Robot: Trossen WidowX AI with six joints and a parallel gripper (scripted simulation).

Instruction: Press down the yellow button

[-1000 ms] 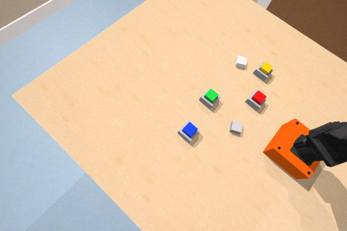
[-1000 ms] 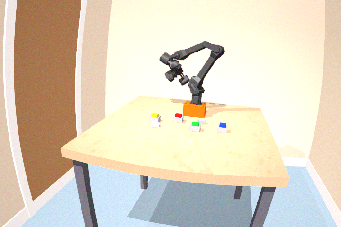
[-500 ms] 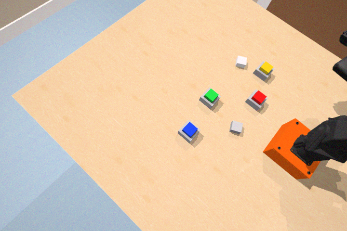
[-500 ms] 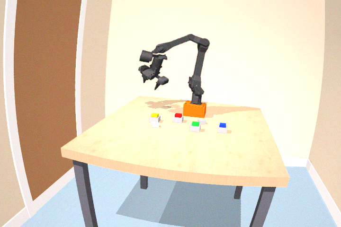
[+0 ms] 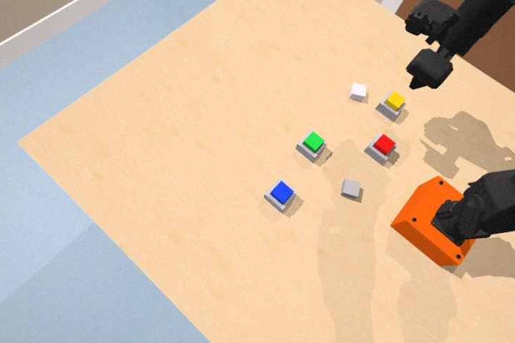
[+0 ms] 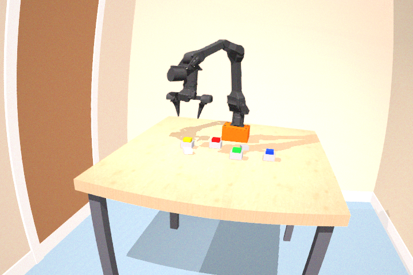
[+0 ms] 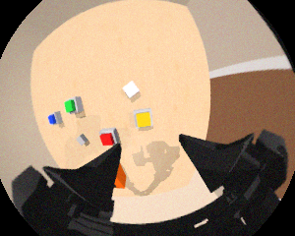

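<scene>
A: Report end-effector status.

B: The gripper point(image 6: 187, 112) hangs well above the table point(image 6: 168, 184), fingers pointing down, spread wide, nothing between them.

A: Target location?

B: The yellow button point(image 5: 395, 100) sits on its grey base near the table's far side, unpressed. A white block point(image 5: 357, 91) lies just beside it, apart. In the top view, 1 fingertip point(image 5: 415, 84) shows just beside the button, with no contact.

A: Other controls?

B: 3 more: red button point(image 5: 384, 144), green button point(image 5: 313, 141), blue button point(image 5: 281, 191). A grey block point(image 5: 350, 188) lies near the orange base point(image 5: 422, 218).
</scene>
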